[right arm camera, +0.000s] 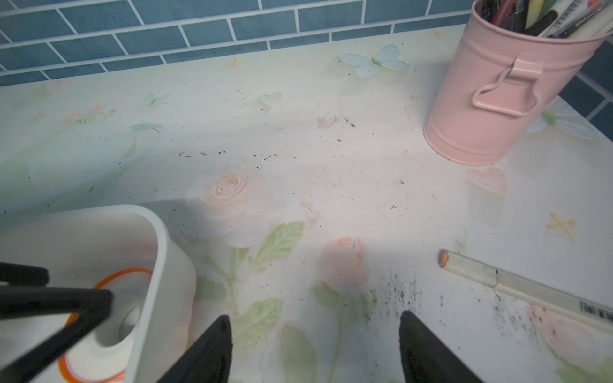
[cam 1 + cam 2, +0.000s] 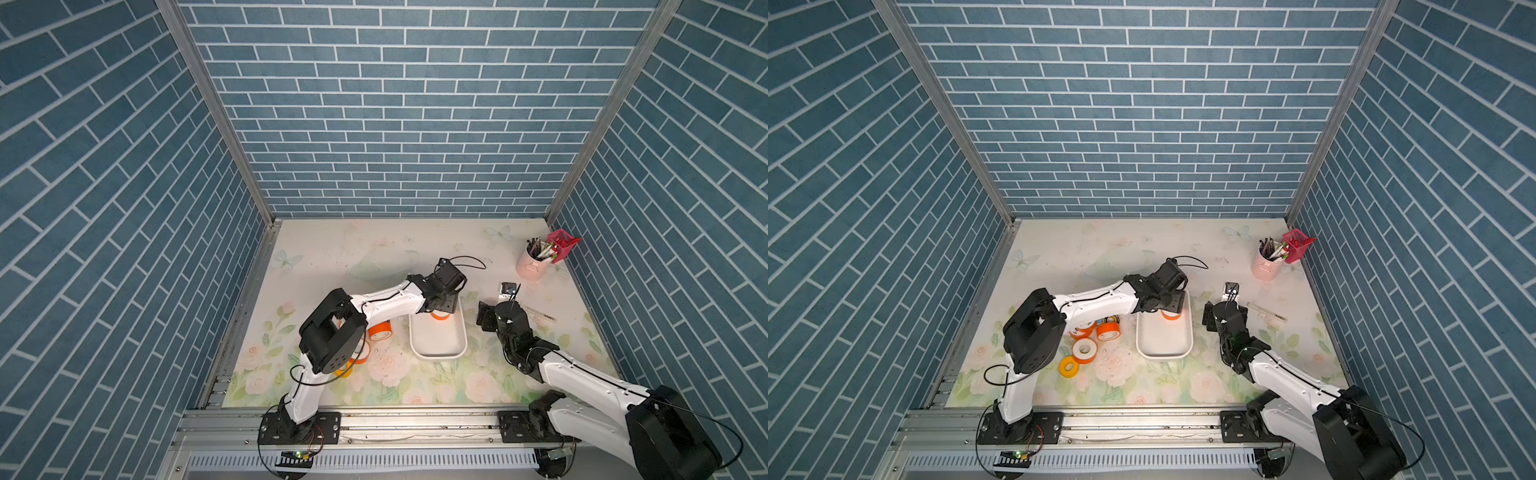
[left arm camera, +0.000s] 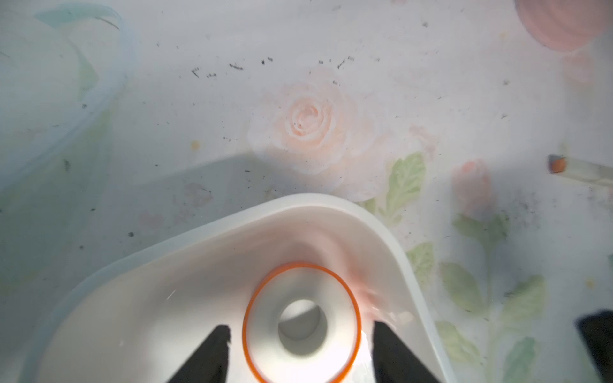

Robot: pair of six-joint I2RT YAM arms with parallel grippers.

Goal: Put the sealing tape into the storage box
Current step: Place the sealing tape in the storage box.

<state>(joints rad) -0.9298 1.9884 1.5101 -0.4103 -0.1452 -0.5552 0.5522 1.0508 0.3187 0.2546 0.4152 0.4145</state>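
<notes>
Nearby, tape rolls (image 2: 1108, 330) lie beside the storage box (image 2: 1163, 356).

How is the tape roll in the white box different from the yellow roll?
The boxed roll is white-faced with an orange edge; the yellow roll is yellow-faced. The boxed roll lies in the storage box, flanked by the open left tool; the yellow roll lies on the table. Both lie flat, core up.

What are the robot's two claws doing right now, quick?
Left gripper: open, jaws either side of the tape roll in the box.
Right gripper: open, holding nothing.
</notes>
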